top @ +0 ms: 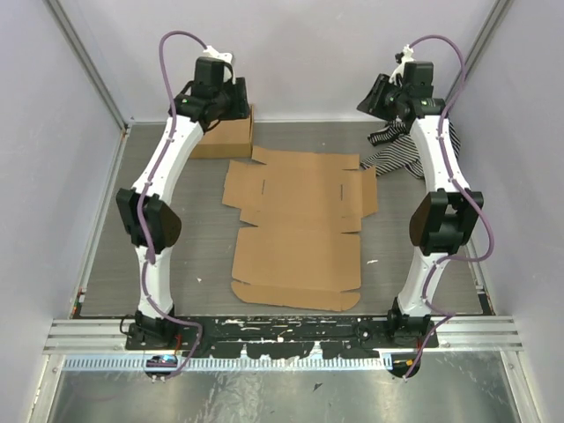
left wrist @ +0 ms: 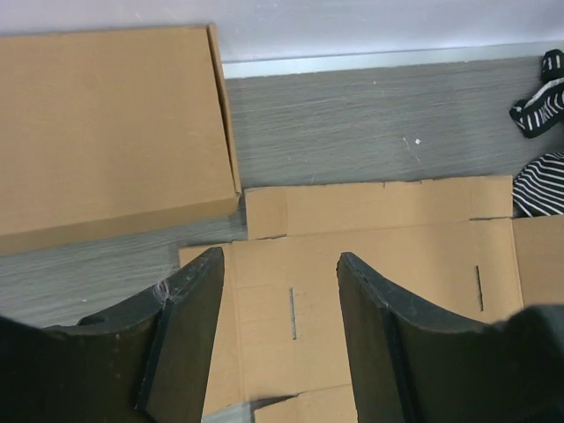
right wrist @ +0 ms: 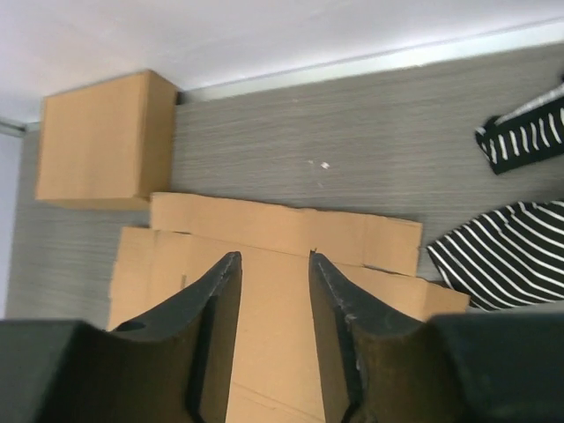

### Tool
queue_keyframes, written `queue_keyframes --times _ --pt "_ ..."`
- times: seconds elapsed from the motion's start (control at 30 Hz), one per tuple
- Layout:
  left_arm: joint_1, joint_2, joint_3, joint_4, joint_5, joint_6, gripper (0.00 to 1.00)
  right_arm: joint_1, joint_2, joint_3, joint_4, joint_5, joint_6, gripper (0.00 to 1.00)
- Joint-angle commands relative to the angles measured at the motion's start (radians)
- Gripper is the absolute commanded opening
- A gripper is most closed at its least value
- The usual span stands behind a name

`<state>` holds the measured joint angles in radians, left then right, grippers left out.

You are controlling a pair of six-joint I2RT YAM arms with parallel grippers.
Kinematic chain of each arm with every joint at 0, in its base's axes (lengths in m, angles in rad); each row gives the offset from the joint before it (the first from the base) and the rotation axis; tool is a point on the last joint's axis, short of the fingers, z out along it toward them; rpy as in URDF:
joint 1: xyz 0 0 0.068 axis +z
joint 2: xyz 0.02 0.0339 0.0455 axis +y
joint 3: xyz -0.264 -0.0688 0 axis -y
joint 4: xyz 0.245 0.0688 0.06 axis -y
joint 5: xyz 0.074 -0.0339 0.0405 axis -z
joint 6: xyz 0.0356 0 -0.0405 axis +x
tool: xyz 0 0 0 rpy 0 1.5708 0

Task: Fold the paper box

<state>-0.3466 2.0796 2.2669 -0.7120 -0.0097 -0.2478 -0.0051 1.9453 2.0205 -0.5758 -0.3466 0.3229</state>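
The paper box (top: pixel 300 229) lies flat and unfolded in the middle of the table, a brown cardboard sheet with flaps and slots. My left gripper (top: pixel 231 104) hangs raised at the back left, over the sheet's far left corner. In the left wrist view it (left wrist: pixel 280 256) is open, with the sheet (left wrist: pixel 379 256) far below it. Raised at the back right, my right gripper (top: pixel 381 99) is also off the sheet. The right wrist view shows it (right wrist: pixel 274 256) open, its fingers a narrower gap apart, with the sheet's far flap (right wrist: pixel 282 225) below.
A compact closed cardboard box (top: pixel 225 132) stands at the back left, touching the sheet's far corner (left wrist: pixel 106 123) (right wrist: pixel 97 137). A black-and-white striped cloth (top: pixel 397 154) lies at the back right beside the sheet (left wrist: pixel 539 181) (right wrist: pixel 502 251). Walls close in the back and both sides.
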Motion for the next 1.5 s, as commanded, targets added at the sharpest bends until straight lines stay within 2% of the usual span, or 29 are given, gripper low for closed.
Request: queue_keyframes --times 0.0,0.03,0.1,0.3,0.53,0.77,1.1,1.33,1.47 --pt "0.015 0.103 0.068 -0.056 0.042 -0.086 0.61 0.006 0.079 0.026 -0.049 0.111 -0.036 0.45" --pt "0.020 0.116 0.061 -0.048 0.042 -0.096 0.61 0.006 0.097 0.024 -0.047 0.121 -0.036 0.54" --pt "0.030 0.149 0.055 -0.044 0.053 -0.124 0.61 0.005 0.141 0.025 -0.050 0.139 -0.031 0.59" --pt "0.045 0.282 0.100 -0.062 0.088 -0.177 0.63 0.013 0.246 0.018 -0.016 0.138 -0.034 0.62" --pt "0.053 0.334 0.093 -0.041 0.099 -0.218 0.64 0.013 0.296 0.028 0.021 0.148 -0.027 0.65" --pt "0.071 0.406 0.137 -0.075 0.107 -0.259 0.63 0.013 0.362 0.056 0.020 0.133 -0.007 0.66" --pt "0.080 0.443 0.132 -0.039 0.146 -0.287 0.63 0.013 0.421 0.057 0.029 0.112 0.000 0.67" --pt "0.086 0.456 0.126 -0.033 0.157 -0.293 0.63 0.019 0.428 0.036 0.032 0.081 -0.003 0.60" --pt "0.087 0.461 0.119 -0.029 0.169 -0.302 0.63 0.028 0.418 0.020 0.036 0.072 -0.010 0.53"
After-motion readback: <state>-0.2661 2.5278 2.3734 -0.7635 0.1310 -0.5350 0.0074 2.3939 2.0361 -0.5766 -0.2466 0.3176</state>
